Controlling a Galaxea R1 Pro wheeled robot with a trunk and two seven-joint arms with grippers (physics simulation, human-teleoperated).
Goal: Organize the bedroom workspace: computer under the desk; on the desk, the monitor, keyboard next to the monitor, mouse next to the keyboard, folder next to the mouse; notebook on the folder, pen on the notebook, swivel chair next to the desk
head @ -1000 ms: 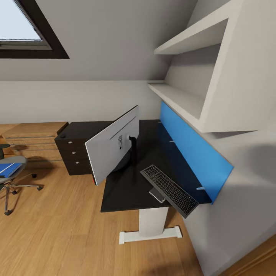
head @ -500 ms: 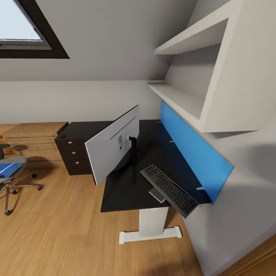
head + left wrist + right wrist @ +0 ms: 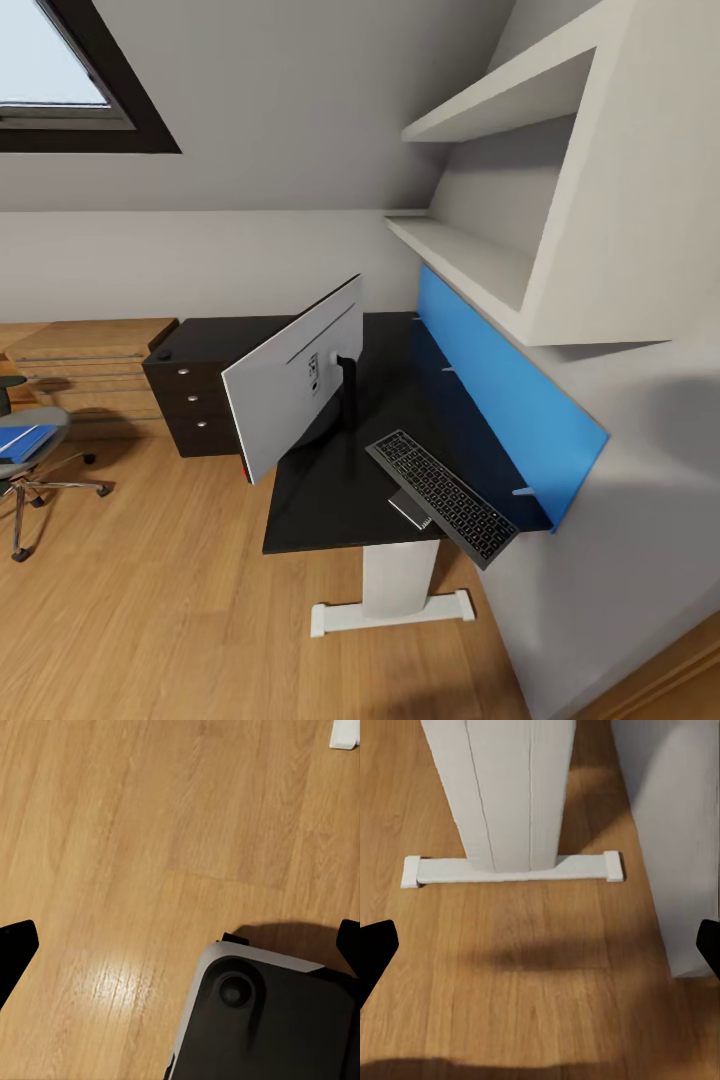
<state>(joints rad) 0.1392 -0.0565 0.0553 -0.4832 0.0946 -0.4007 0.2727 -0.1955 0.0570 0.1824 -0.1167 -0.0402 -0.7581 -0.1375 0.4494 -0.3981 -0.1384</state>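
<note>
I see a black flat-topped desk on a white leg. A big monitor with a pale grey back stands near the desk's left edge, tilted. A long dark grey keyboard lies at the front right corner, poking out over the front edge. A small flat silver thing touches the keyboard; I cannot tell what it is. A bright blue board runs along the desk's right edge. Far left, a grey swivel chair stands on the wooden floor, well apart from the desk, with a blue folder on its seat. My left gripper is wide open over the floor. My right gripper is wide open too, facing the desk's leg.
</note>
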